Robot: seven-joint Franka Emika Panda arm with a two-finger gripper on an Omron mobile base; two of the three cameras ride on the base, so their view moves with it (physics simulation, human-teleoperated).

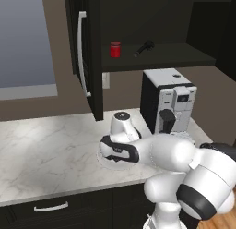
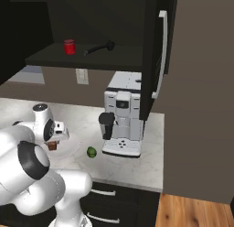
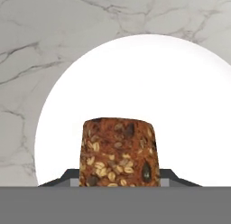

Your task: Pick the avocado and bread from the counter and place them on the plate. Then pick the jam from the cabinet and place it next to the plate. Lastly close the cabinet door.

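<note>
A white marble counter [image 1: 41,145] runs under an open black-brown cabinet [image 1: 152,20], with a coffee machine [image 2: 122,118] standing at the counter's right end. I am on the bread step: my gripper [image 3: 118,184] pinches the bread [image 3: 118,153], jaws pressed against its sides, directly above the plate [image 3: 171,105], which lies near the counter's front edge. Next I judge I must lower the loaf to the plate and let go, then fetch the avocado [image 2: 92,151], which sits on the counter between plate and coffee machine. The jam [image 1: 115,49] waits on the cabinet shelf, beside a dark long-handled tool [image 1: 144,48], and the cabinet door [image 1: 83,48] stands open. My arm is folded low over the counter, hand pointing down.
</note>
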